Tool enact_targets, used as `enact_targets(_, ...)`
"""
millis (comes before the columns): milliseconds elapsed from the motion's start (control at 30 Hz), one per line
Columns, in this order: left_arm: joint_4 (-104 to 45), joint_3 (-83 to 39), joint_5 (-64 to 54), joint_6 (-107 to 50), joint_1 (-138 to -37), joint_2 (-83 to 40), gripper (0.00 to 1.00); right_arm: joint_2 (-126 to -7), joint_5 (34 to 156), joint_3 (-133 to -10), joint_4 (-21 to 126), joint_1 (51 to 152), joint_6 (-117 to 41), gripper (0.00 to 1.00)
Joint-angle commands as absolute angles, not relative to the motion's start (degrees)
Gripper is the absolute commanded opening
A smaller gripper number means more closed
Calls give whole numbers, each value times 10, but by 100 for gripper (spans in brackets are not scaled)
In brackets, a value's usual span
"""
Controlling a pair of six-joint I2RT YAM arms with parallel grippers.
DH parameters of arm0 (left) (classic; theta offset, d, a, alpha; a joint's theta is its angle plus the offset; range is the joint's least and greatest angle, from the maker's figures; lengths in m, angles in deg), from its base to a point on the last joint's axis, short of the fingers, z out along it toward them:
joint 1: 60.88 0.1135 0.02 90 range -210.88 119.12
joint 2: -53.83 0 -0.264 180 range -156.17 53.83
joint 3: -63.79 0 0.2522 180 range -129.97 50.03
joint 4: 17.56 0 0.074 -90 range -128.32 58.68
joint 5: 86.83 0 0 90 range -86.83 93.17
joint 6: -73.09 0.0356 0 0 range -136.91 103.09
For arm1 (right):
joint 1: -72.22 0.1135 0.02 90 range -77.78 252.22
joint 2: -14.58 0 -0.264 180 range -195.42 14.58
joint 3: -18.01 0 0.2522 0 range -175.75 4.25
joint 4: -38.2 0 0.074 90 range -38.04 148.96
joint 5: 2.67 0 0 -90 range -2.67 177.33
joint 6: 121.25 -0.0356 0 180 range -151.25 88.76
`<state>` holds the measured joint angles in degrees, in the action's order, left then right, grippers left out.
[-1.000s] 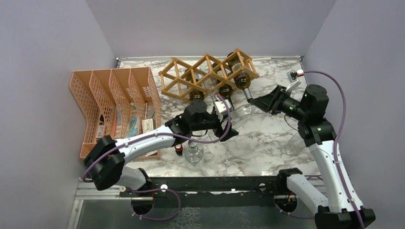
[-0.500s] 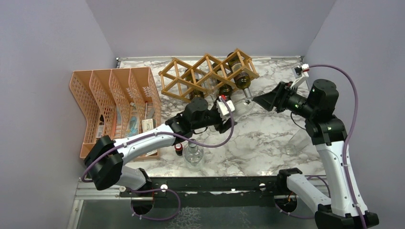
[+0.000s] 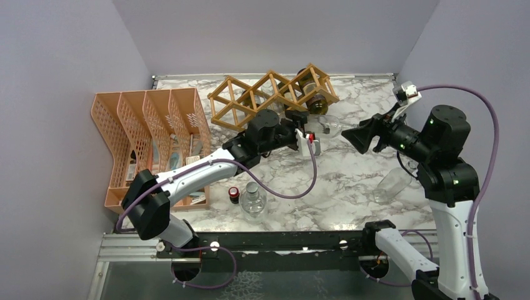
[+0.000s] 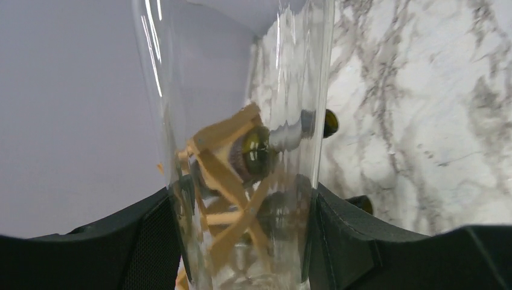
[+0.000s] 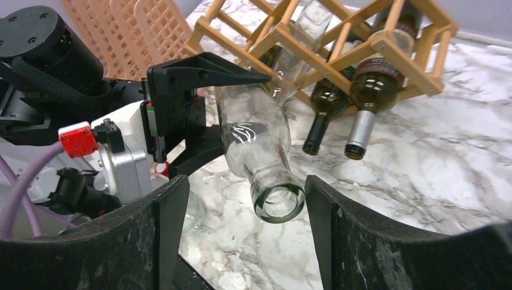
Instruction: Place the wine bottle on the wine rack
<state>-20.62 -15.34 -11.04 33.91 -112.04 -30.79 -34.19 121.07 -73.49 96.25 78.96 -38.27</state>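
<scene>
The left tool (image 4: 244, 235) is clamping the probably slick, breakable glass wine bottle (image 5: 256, 142) by its body, the right tool (image 5: 246, 187) gaping apart.

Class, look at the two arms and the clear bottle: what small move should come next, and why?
Probably the left gripper eases the bottle base-first toward an empty cell of the rack: it alone clamps the bottle's body, the right gripper stands open clear of the neck, and the base faces the rack.
</scene>
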Motion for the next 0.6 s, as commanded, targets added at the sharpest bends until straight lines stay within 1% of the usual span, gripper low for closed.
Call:
enact_targets(0, -166, -180, -119, 508, -1115, -318, 0, -327, 1160, -763, 987, 789, -338, 73)
enact_targets(133, -135, -159, -163, 613, -1115, -309, 0, -331, 1144, -750, 989, 789, -329, 74)
enact_targets(233, -131, -153, -173, 664, -1117, -302, 0, -336, 1157, -730, 986, 789, -324, 74)
enact_targets(433, -128, -141, -192, 717, -1129, -285, 0, -329, 1242, -657, 944, 792, -318, 74)
enact_targets(567, -129, -130, -189, 736, -1138, -282, 0, -328, 1277, -621, 930, 791, -328, 74)
